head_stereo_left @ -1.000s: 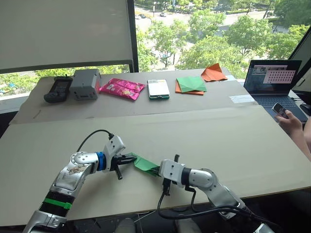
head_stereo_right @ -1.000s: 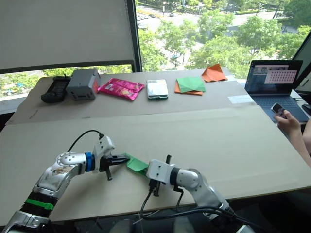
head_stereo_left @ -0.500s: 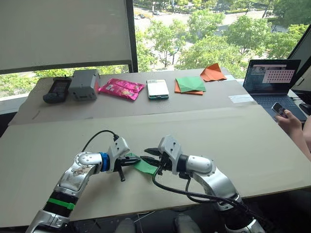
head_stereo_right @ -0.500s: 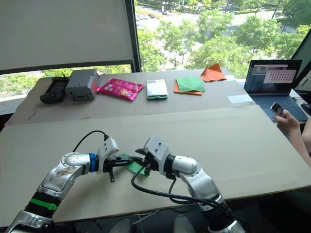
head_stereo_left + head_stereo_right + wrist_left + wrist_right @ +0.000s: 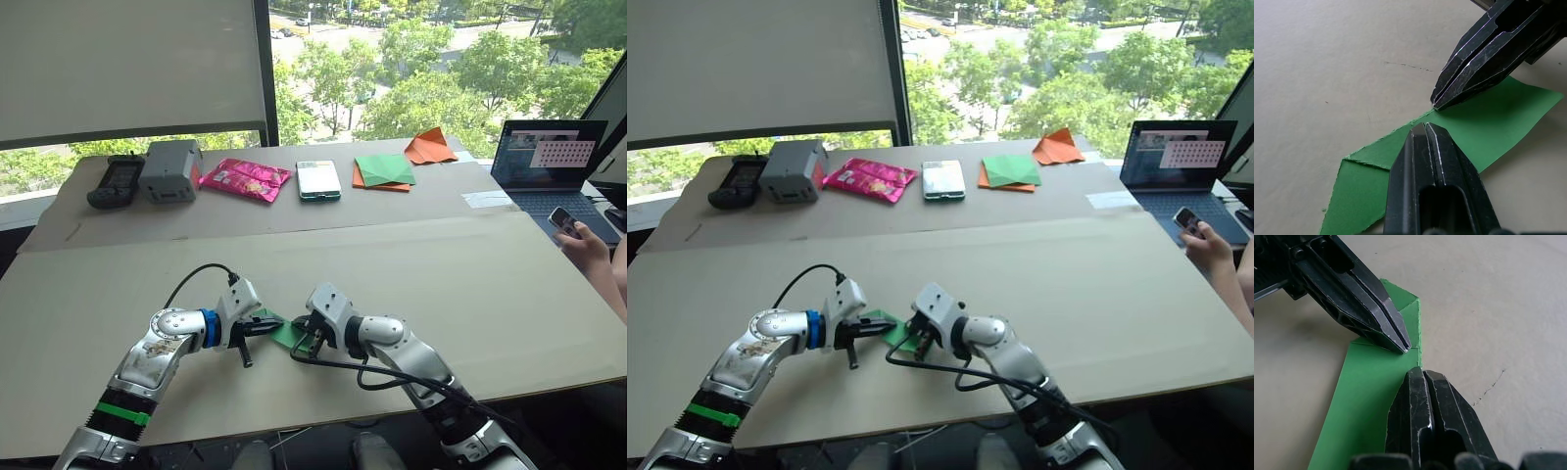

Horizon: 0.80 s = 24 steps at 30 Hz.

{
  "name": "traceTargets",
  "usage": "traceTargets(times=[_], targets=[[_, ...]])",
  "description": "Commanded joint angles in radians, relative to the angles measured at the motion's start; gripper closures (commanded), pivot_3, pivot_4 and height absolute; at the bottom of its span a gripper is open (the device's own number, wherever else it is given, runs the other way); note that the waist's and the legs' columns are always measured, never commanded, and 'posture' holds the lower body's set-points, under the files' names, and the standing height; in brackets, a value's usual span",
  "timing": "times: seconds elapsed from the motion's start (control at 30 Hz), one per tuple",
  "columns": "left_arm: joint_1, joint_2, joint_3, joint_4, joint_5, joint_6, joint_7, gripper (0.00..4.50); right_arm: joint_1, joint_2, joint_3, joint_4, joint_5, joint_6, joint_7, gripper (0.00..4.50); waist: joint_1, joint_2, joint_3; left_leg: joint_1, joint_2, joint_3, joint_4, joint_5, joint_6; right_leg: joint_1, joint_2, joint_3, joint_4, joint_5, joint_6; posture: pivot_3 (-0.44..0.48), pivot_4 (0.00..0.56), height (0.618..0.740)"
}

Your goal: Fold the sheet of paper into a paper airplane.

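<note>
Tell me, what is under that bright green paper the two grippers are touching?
The green paper lies on the beige table. The left gripper and right gripper, both shut, press on it. Whatever lies beneath the folded flaps is covered.

No text, label, brand or number is legible on anything.

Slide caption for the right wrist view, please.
Both grippers, right gripper and left gripper, pressed shut on the folded sheet of paper, tips nearly meeting.
</note>
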Motion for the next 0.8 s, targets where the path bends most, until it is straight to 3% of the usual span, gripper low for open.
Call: traceTargets(times=[0.03, 0.8], targets=[[0.022, 0.01, -0.01, -0.006, 0.02, 0.011, 0.005, 4.5, 0.0, -0.011, 0.017, 0.015, -0.014, 0.015, 0.009, 4.47, -0.001, 0.001, 0.0, 0.0, 0.0, 0.0, 0.0, 0.0, 0.0, 0.0, 0.0, 0.0, 0.0, 0.0, 0.0, 0.0, 0.15, 0.732], [0.028, 0.017, -0.021, -0.001, 0.034, 0.002, 0.003, 4.5, 0.106, -0.126, 0.05, -0.111, -0.019, 0.154, 0.013, 4.47, 0.002, 0.004, -0.011, 0.0, 0.0, 0.0, 0.0, -0.002, -0.003, 0.0, -0.001, 0.0, -0.001, 0.0, 0.0, 0.0, 0.15, 0.732]])
